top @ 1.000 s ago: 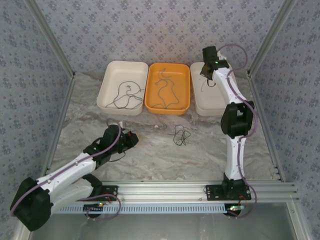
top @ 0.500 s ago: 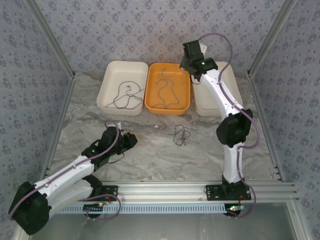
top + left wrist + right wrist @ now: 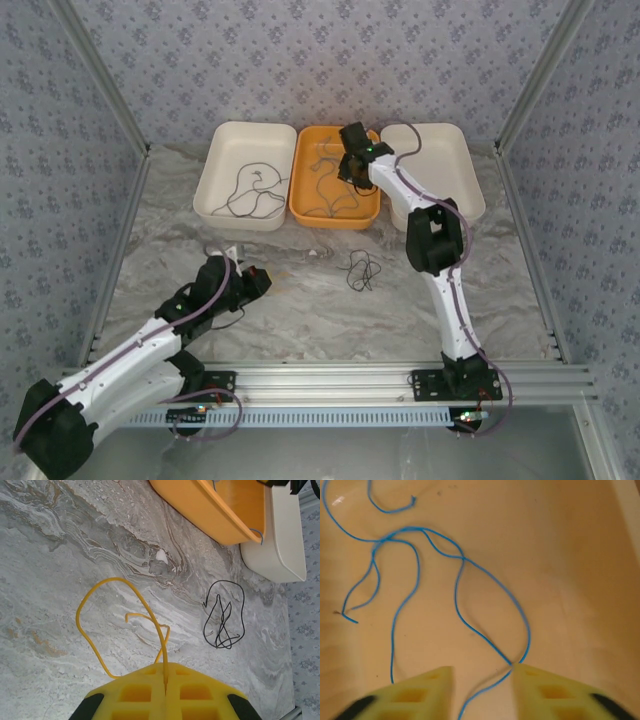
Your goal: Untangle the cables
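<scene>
left gripper [image 3: 165, 672] clamps yellow cable [image 3: 111, 579] | right gripper [image 3: 482, 669] agape above blue cable [image 3: 462, 558] | limp, light: I'd pinch its bottom-centre bend

Robot lab test cell, not a home or shop. Two white arms, left arm [image 3: 130, 352] and right arm [image 3: 455, 310], are bolted to an aluminium rail [image 3: 330, 380] at the near edge of the tabletop [image 3: 300, 300]. Aluminium frame posts [image 3: 100, 80] hold patterned wall panels [image 3: 320, 60], boxing in three sides. Marble-print surface. Plain plastic bins sit in a row at the back: white tray [image 3: 210, 180], orange tray [image 3: 330, 222], second white tray [image 3: 450, 160].
</scene>
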